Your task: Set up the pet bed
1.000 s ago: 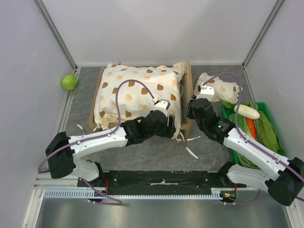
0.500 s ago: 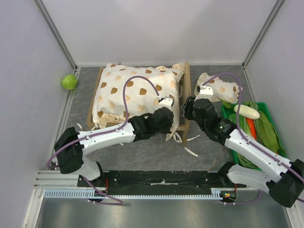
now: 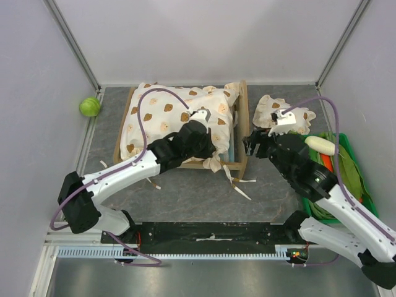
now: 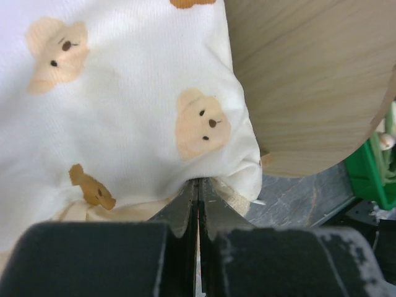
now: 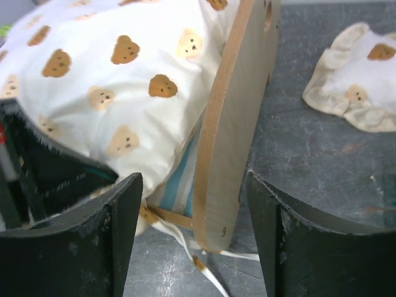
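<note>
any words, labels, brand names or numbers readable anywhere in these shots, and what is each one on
None: no word, number, brand or sign can be read in any view.
The cushion and the small pillow carry only bear-face prints, no lettering.
The pet bed shows plain wood and striped fabric, with no label in view.
The green crate shows no marking that can be made out.

No words, labels, brands, numbers or signs could be read in any view; the cushion point(image 3: 167, 117) bore only printed bear faces, without lettering.
</note>
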